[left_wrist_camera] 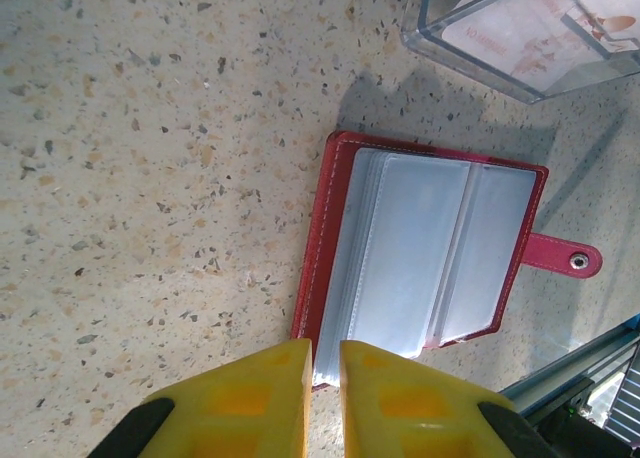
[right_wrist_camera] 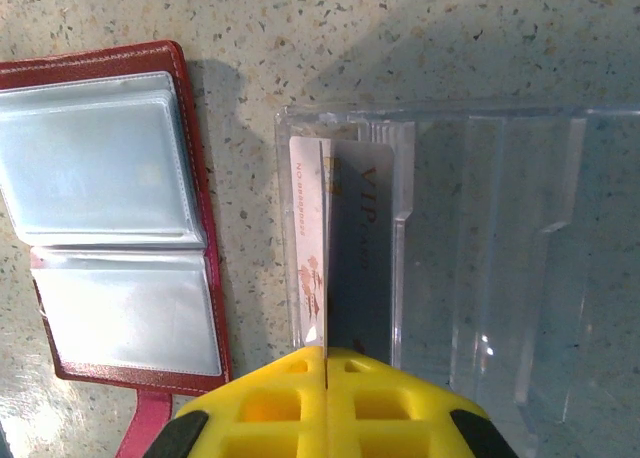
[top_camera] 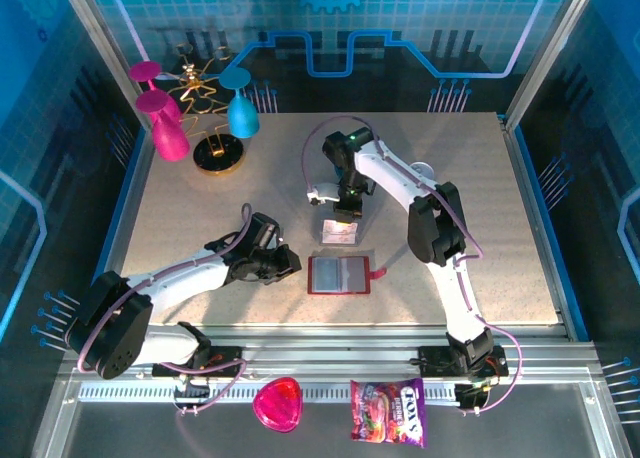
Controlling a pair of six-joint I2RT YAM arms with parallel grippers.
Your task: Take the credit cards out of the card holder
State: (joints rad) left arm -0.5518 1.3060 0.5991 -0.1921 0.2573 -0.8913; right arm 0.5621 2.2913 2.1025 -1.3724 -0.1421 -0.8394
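Note:
The dark red card holder (top_camera: 340, 275) lies open on the speckled table, its pale pockets (left_wrist_camera: 420, 268) facing up and its strap tab (left_wrist_camera: 565, 258) to the right. My left gripper (left_wrist_camera: 323, 353) is at its near left corner, part open above the table and holding nothing. My right gripper (right_wrist_camera: 326, 353) hangs over the clear plastic tray (right_wrist_camera: 500, 238), shut on a thin credit card (right_wrist_camera: 326, 238) that I see edge-on. A pale pinkish-white card (right_wrist_camera: 307, 228) lies flat in the tray under it. The card holder (right_wrist_camera: 110, 218) sits just in front of the tray.
At the back left, pink and blue goblets hang on a gold stand (top_camera: 215, 153). A pink heart-shaped dish (top_camera: 278, 403) and a colourful candy bag (top_camera: 388, 413) lie in front of the table edge. Frame posts and blue walls ring the table.

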